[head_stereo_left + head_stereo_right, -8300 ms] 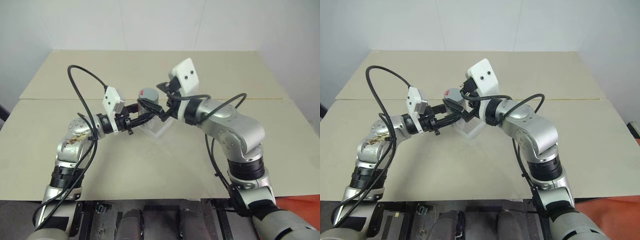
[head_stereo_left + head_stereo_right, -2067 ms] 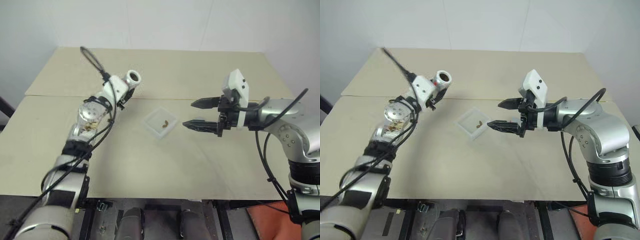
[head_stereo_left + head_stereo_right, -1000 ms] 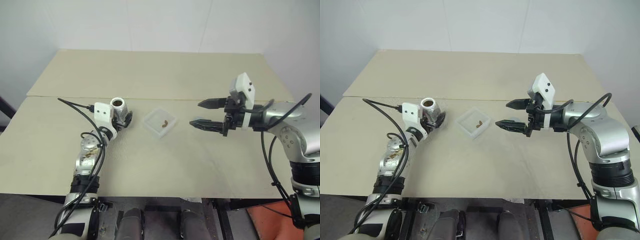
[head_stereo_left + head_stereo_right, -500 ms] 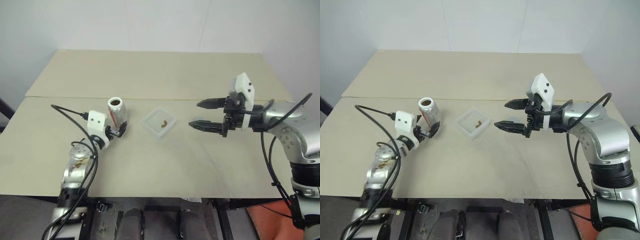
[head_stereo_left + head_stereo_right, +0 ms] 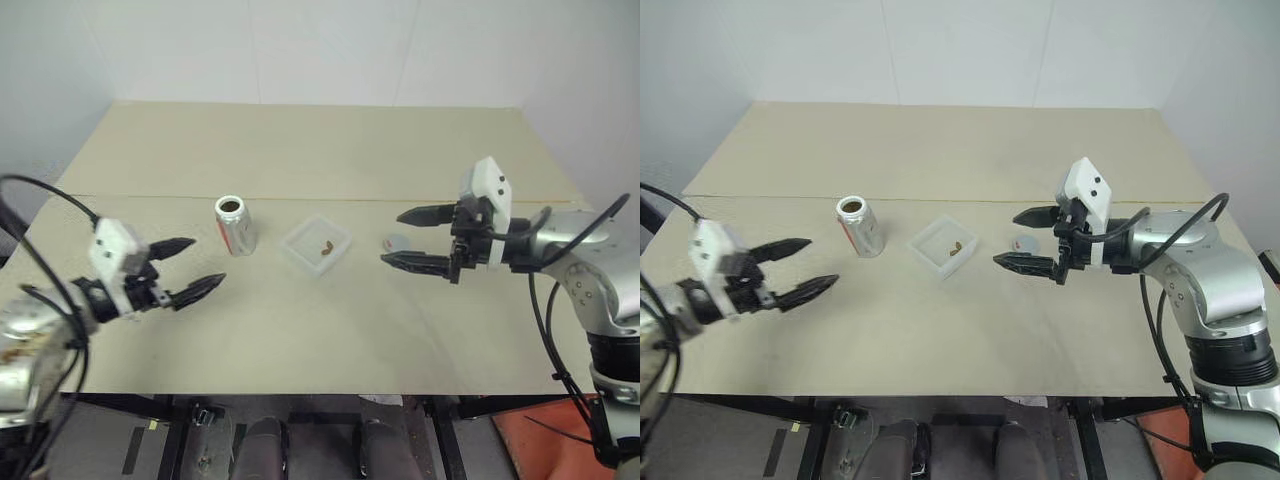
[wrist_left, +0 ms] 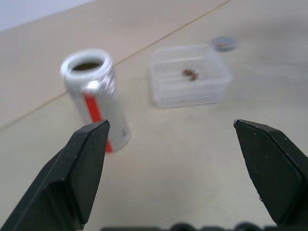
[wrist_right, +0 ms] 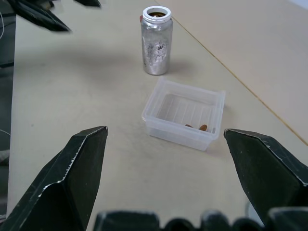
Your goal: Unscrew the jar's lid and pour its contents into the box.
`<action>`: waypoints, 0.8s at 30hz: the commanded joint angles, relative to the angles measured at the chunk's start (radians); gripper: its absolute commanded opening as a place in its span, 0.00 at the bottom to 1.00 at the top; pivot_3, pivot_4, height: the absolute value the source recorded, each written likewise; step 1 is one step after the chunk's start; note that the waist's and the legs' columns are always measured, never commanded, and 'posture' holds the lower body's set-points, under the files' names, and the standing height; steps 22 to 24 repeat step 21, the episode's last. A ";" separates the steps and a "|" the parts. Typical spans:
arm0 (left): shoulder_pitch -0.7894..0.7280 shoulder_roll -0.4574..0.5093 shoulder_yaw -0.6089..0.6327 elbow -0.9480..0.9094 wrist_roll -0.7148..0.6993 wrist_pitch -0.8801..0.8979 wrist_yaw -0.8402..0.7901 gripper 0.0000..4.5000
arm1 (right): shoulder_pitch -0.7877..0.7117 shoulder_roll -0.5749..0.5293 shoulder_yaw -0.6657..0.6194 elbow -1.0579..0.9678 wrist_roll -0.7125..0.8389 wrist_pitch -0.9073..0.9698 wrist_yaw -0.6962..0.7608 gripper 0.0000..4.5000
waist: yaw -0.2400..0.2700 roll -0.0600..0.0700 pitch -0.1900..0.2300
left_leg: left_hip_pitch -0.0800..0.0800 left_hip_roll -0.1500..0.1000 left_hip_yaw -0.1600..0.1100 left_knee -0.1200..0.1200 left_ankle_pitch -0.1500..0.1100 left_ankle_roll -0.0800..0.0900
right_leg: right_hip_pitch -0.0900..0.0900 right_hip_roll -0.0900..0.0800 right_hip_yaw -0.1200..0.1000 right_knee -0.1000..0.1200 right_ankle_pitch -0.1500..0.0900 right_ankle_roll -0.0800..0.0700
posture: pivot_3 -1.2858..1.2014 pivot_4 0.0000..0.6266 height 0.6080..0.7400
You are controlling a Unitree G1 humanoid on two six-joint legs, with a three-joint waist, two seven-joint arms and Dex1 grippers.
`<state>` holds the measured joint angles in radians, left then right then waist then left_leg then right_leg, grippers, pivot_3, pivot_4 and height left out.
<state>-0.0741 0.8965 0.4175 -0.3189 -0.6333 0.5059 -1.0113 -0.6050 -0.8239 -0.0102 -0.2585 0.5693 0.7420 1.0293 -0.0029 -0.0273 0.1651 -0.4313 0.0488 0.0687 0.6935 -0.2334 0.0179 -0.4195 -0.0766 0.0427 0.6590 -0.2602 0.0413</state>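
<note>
The left gripper (image 5: 184,268) had let go of the jar (image 5: 233,224) and drawn back, fingers spread and empty. The jar stood upright beyond its fingertips, mouth up, lid off. Right of the jar sat the box (image 5: 318,245) holding the contents (image 5: 326,244). The lid (image 5: 396,243) lay just beside the right gripper (image 5: 412,238), also spread, gripping nothing.

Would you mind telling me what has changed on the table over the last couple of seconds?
The left gripper set the jar upright beside the box, let go and drew back, open. The brown piece stayed in the box, the lid on the table, and the right gripper stayed open and in place.
</note>
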 commanded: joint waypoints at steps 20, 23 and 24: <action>-0.064 0.068 0.048 0.011 -0.146 0.006 -0.151 1.00 | 0.075 -0.077 -0.083 -0.079 0.000 -0.023 0.005 1.00 | -0.006 0.000 0.000 | 0.000 0.001 0.002 -0.001 0.000 0.000 | 0.000 0.000 0.001 -0.001 0.000 0.000 | 0.52 0.24 1.00; -0.065 0.067 0.047 0.012 -0.147 0.007 -0.150 1.00 | 0.077 -0.077 -0.084 -0.083 0.003 -0.020 0.002 1.00 | -0.006 0.000 0.000 | 0.000 0.001 0.002 -0.001 0.000 0.000 | 0.000 0.000 0.001 -0.001 0.000 0.000 | 0.52 0.24 1.00; -0.065 0.067 0.047 0.012 -0.147 0.007 -0.150 1.00 | 0.077 -0.077 -0.084 -0.083 0.003 -0.020 0.002 1.00 | -0.006 0.000 0.000 | 0.000 0.001 0.002 -0.001 0.000 0.000 | 0.000 0.000 0.001 -0.001 0.000 0.000 | 0.52 0.24 1.00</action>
